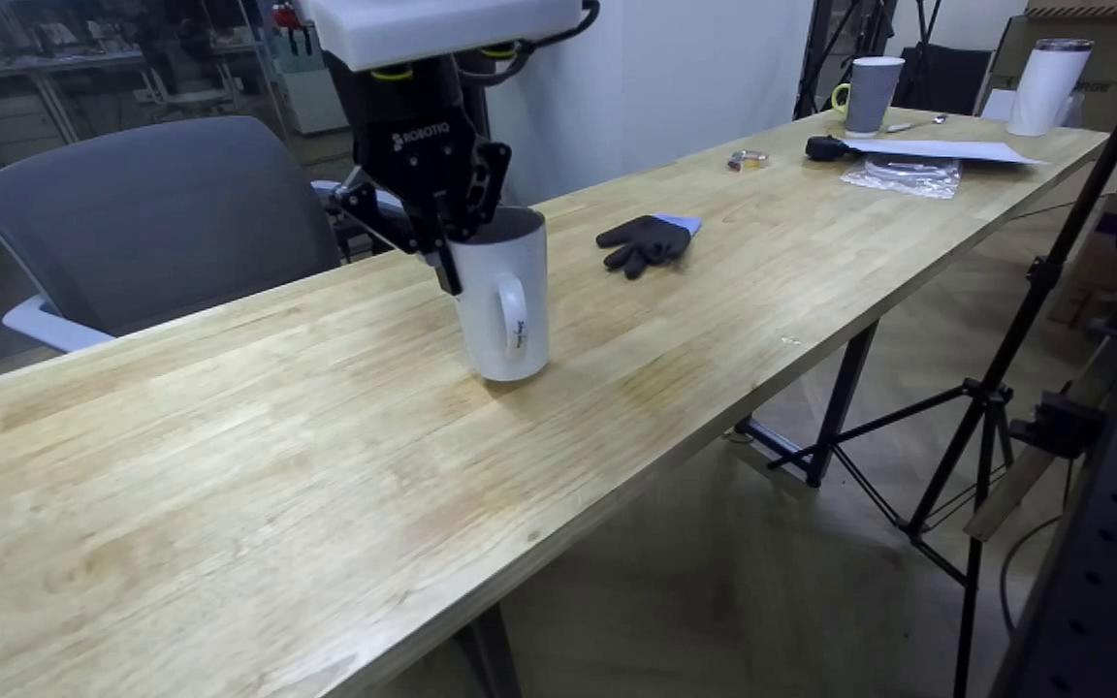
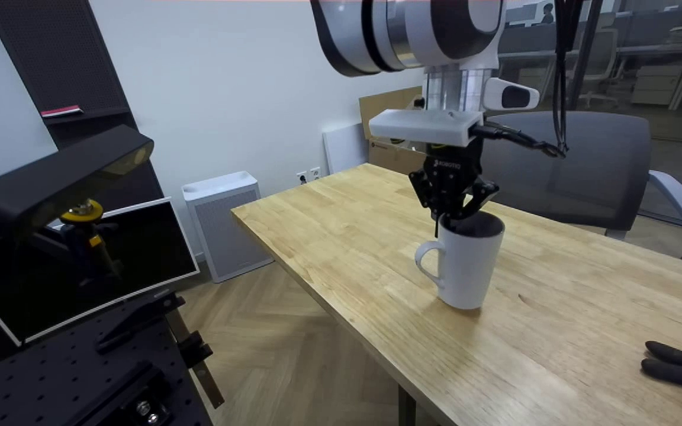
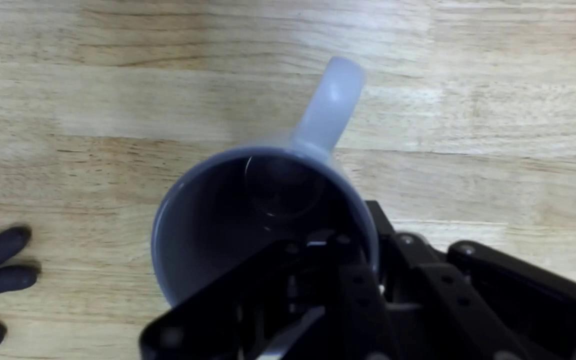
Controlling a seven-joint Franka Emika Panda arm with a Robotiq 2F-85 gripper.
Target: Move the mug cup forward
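A tall white mug (image 1: 477, 312) with a dark inside stands near upright at the wooden table (image 1: 229, 485); it also shows in an exterior view (image 2: 472, 269). I cannot tell whether its base touches the wood. Its handle (image 3: 330, 106) points to the top in the wrist view. My gripper (image 1: 455, 250) is at the mug's rim, pointing down, and shows in an exterior view (image 2: 445, 221) too. In the wrist view my gripper (image 3: 371, 245) has one finger inside the mug and one outside, closed on the wall. The inner fingertip is hidden in the dark mug.
A black glove (image 1: 649, 244) lies beside the mug. Farther along the table are a grey cup with a yellow handle (image 1: 875, 97), a white tumbler (image 1: 1050, 87), paper (image 1: 941, 149) and a plastic bag (image 1: 903, 178). A grey chair (image 1: 161, 223) stands at the table's edge.
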